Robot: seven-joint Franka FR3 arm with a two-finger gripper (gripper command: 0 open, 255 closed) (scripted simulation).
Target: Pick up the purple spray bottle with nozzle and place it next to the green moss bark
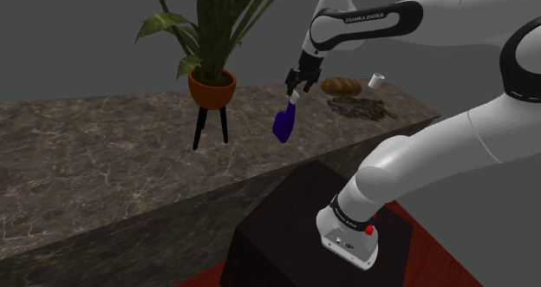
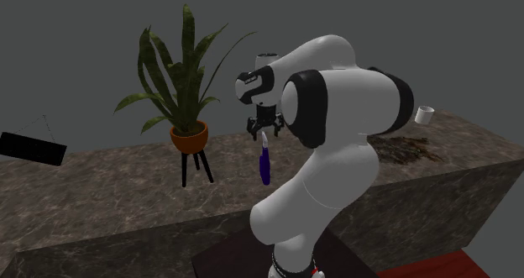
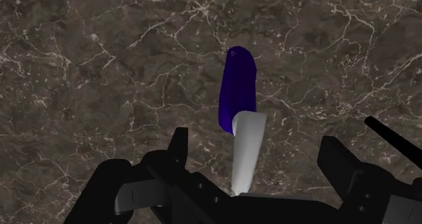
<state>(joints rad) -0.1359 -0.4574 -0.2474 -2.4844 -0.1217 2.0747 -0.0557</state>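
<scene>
- Overhead, the black hand [image 1: 297, 82] sits at the white nozzle [image 1: 295, 95] of the spray bottle [image 1: 283, 124]. In the wrist view its fingers [image 3: 178, 145] stand apart either side of the nozzle, with bench stone showing in both gaps, so nothing is clamped.
- The bottle is slim, with a glossy deep-purple rounded body under a long plain white neck. In the shoulder view it tilts, top leaning to that view's right, about midway along the bench. Whether its base touches the stone I cannot tell.
- The bench [image 1: 104, 146] is a long slab of dark brown marbled stone with thin white veins and a sharp near edge.
- To the shoulder view's left of the bottle stands an orange pot [image 1: 211, 85] of long strap leaves on a thin black tripod, with bare stone between them.
- To the right and farther lies the moss bark [image 1: 362, 109], a flat, ragged dark patch near the bench's right end, well apart from the bottle. A brown loaf [image 1: 341, 85] and a small white cup [image 1: 376, 80] sit behind it.
- Open stone lies between bottle and bark.
</scene>
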